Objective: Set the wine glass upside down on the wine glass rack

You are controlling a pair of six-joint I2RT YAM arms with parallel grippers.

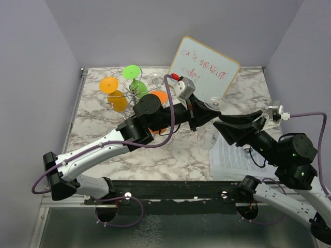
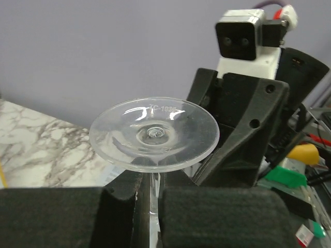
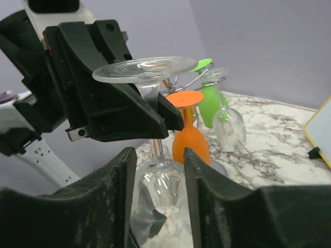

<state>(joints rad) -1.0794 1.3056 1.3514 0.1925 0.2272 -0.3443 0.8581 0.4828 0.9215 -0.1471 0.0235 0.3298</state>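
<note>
The clear wine glass (image 2: 154, 133) hangs foot up. My left gripper (image 2: 150, 188) is shut on its stem just under the foot. In the right wrist view the bowl (image 3: 160, 188) sits between my right gripper's (image 3: 158, 160) jaws, which are still closing. From above, both grippers meet at mid table, left (image 1: 202, 116) and right (image 1: 223, 126), with the glass foot (image 1: 211, 105) between them. The wire wine glass rack (image 1: 132, 91) stands at the back left, carrying upside-down orange, green and yellow glasses. Its wire arms (image 3: 192, 78) show behind the held glass.
A whiteboard (image 1: 204, 67) leans at the back wall. A printed sheet (image 1: 232, 155) lies under the right arm. On the rack hang an orange glass (image 3: 190, 142), a green one (image 3: 209, 103) and a clear one (image 3: 229, 126).
</note>
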